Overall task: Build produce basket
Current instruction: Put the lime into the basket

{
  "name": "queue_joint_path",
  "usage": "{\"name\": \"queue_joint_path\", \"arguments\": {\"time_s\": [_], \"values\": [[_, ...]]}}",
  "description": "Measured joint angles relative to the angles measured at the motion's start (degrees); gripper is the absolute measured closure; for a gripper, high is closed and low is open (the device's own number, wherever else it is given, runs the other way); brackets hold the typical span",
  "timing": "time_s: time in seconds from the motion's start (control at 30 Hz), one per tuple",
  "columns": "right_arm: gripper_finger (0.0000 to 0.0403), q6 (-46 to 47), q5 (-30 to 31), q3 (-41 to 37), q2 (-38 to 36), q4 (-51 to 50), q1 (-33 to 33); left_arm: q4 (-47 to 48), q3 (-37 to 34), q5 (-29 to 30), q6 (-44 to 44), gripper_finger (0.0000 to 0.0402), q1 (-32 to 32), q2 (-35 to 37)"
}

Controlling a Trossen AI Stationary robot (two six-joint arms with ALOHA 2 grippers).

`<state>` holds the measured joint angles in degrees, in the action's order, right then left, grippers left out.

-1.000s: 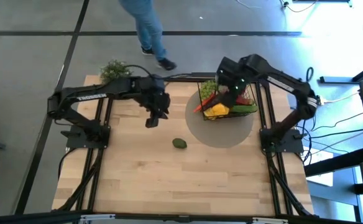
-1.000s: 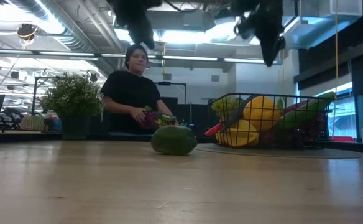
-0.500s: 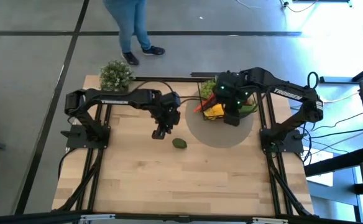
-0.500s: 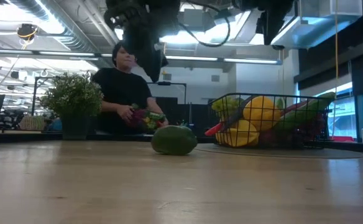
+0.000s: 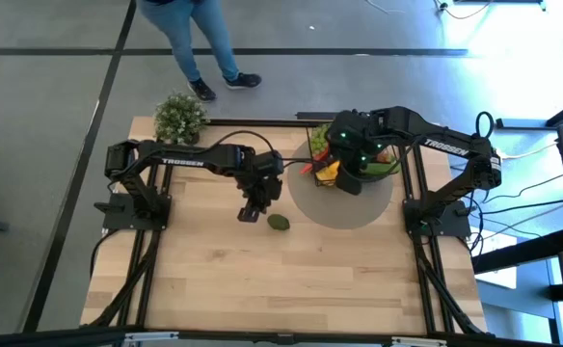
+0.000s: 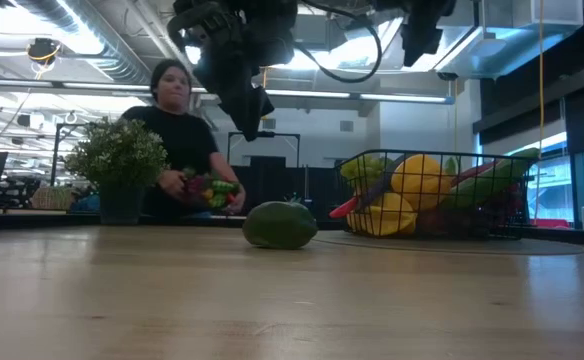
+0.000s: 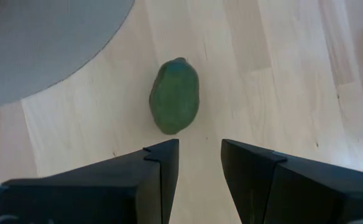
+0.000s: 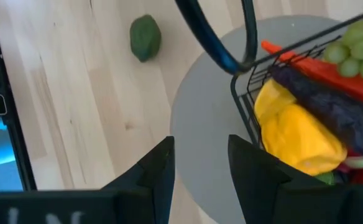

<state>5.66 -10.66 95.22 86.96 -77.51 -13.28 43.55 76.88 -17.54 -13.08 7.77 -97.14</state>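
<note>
Avocado alone on the table, basket already piled with produce.
The left gripper point(image 7: 200, 163) hangs just above the avocado point(image 7: 174, 96), fingers parted, empty; the right gripper point(image 8: 200, 163) hovers empty, slightly open, over the basket point(image 5: 359, 164) on its grey mat point(image 5: 344, 204).

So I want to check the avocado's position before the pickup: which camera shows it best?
The left wrist view: the avocado fills the middle, lying free on the wood just ahead of the left gripper. The high view shows it small, the low view side-on, the right wrist view far off.
</note>
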Motion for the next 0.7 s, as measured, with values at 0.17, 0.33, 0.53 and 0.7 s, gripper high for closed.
{"name": "queue_joint_path", "arguments": {"time_s": [0.17, 0.33, 0.53, 0.7], "values": [[0.0265, 0.07, 0.02, 0.0, 0.0, 2.07, 0.0, 1.25, 0.0, -0.74, 3.74, 0.0293, 0.05, 0.0], [0.0265, 0.14, 0.02, -0.02, 0.0, 3.57, -0.02, 0.9, 0.0, -2.65, 5.22, 0.0293, 0.32, 0.0], [0.0265, 0.07, 0.03, -0.02, 0.0, 4.58, -0.02, 0.08, 0.0, -1.15, 8.08, 0.0257, 1.44, 0.02], [0.0265, 0.12, 0.03, -0.02, 0.0, 4.58, -0.02, -1.73, 0.13, -0.66, 7.84, 0.0179, 0.83, -1.27]]}}
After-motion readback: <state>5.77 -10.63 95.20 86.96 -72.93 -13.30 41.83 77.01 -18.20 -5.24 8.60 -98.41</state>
